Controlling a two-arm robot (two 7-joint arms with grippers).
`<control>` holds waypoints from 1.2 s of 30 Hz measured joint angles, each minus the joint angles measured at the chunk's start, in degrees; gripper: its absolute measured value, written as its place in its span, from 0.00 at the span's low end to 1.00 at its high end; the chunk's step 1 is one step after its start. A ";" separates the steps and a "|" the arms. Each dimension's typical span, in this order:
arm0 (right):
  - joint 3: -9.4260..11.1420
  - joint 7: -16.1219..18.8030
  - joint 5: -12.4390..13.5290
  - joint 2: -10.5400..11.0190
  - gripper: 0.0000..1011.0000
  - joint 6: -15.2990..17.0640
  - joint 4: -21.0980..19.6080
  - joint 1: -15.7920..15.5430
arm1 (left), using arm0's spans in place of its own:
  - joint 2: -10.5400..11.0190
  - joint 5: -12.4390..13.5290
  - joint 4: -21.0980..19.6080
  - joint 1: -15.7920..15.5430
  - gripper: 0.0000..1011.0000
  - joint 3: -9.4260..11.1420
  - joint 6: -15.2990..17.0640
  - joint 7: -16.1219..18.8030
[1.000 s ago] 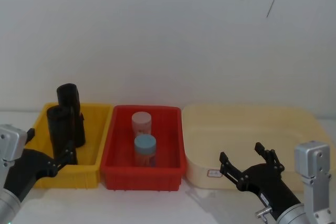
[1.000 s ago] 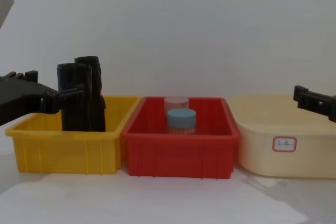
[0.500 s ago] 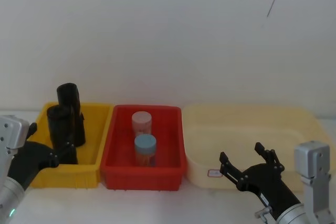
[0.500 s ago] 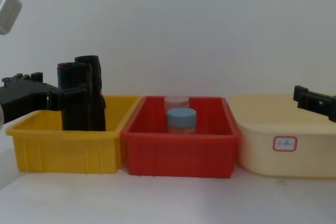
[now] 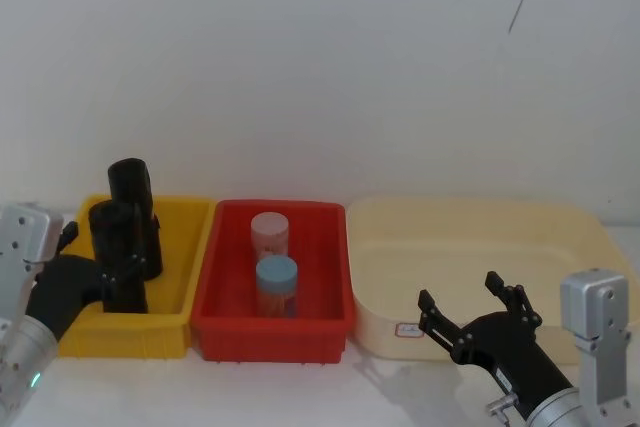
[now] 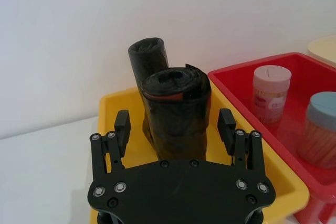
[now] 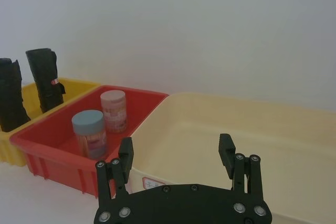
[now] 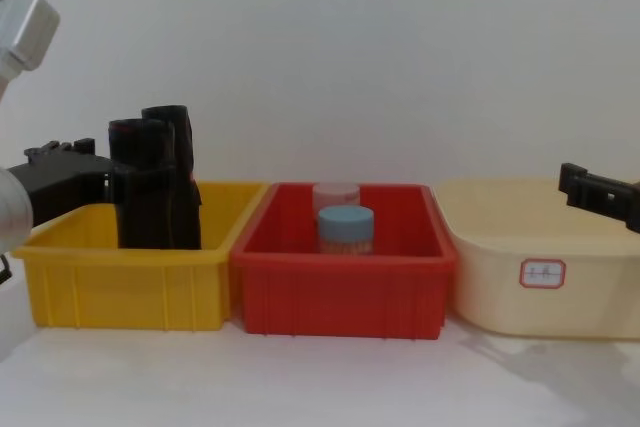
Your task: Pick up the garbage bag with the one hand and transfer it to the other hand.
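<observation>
Across the white tabletop three bins are sitting in a row. The cream tub (image 5: pixel 580 237) is lying on the robot's right, the red bin (image 5: pixel 270 339) in the middle and the yellow bin (image 5: pixel 180 237) on its left.

The right gripper (image 5: pixel 459 292) is hovering low in front of the cream tub with its fingers spread and nothing between them, well apart from the yellow bin. The left gripper (image 6: pixel 174 121) is reaching into the yellow bin from the robot's left side, so it is plainly the nearer hand.

The garbage bag (image 5: pixel 115 247) is standing upright in that bin, its long axis vertical. A second black roll (image 5: pixel 130 197) is standing just behind it, close enough that the two may be touching. The left gripper's fingers (image 6: pixel 122 124) are spread wide, one on each side of the bag.

The left wrist view is showing a clear gap at each finger, so nothing is being pinched yet. How deep the bag is sitting between the fingers I cannot tell. The chest view is adding the height, with the gripper level with the bag's upper half. A closing squeeze looks like the next call.

A blue-lidded jar (image 5: pixel 276 285) and a pink-lidded jar (image 5: pixel 269 235) are standing in the red bin.
</observation>
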 joint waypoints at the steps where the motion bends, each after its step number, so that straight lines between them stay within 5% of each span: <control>1: 0.00 0.00 0.00 0.00 0.99 0.00 0.00 0.00 | -0.15 0.02 0.43 -0.28 0.99 0.02 -0.11 -0.10; 8: 0.00 0.00 0.00 0.00 0.99 0.00 0.00 0.00 | -1.51 0.29 4.50 -2.97 0.97 0.23 -0.94 -1.03; 17: 0.00 0.00 0.00 0.00 0.99 0.00 0.00 0.00 | -3.27 0.24 8.79 -5.67 0.73 0.20 -1.35 -2.31; 24: 0.00 0.00 0.00 0.00 0.99 0.00 0.00 0.00 | -3.89 -0.18 9.84 -6.33 0.56 -0.14 -1.48 -3.17; 36: 0.00 0.00 0.00 0.00 0.99 -0.01 0.00 0.00 | -3.89 -1.49 9.09 -6.81 0.50 -0.63 -2.22 -7.04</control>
